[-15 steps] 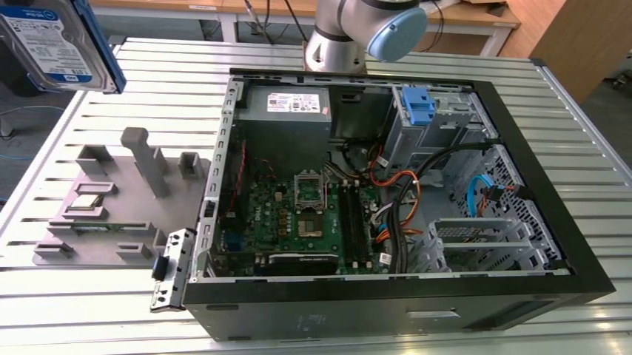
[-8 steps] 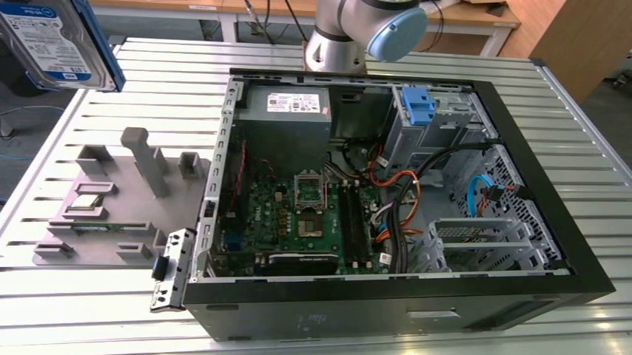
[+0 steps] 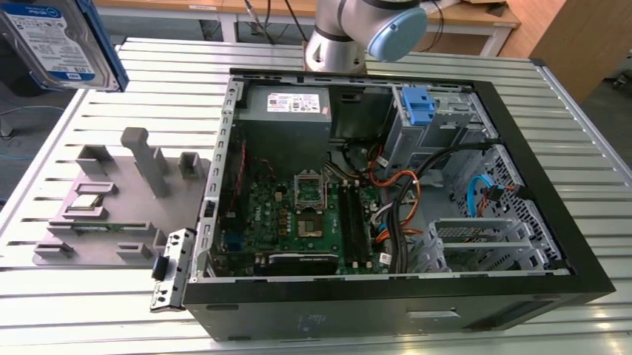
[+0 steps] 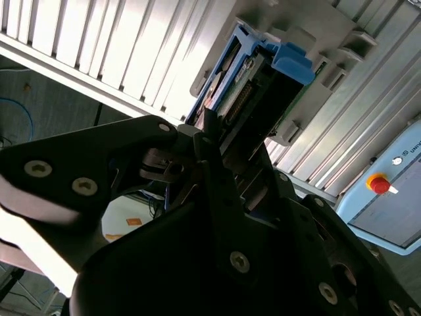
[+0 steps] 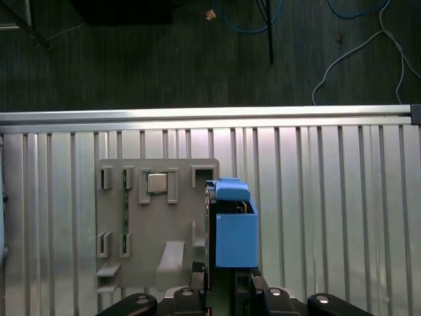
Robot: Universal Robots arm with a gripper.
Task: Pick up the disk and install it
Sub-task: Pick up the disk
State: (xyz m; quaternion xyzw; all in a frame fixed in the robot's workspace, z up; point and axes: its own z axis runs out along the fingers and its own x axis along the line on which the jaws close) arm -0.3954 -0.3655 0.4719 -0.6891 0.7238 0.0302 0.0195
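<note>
Second wrist view shows my fingers (image 4: 220, 172) clenched on the disk (image 4: 253, 92), which hangs above the grey holder (image 5: 158, 227) on the bench (image 5: 329, 197), well apart from the open computer case (image 3: 395, 192). I judge a firm grip and a level disk matter most now.

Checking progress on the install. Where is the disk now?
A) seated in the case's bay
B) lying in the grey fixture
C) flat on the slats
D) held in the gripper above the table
D: in the second wrist view the gripper clamps the disk, lifted off the grey fixture.
</note>
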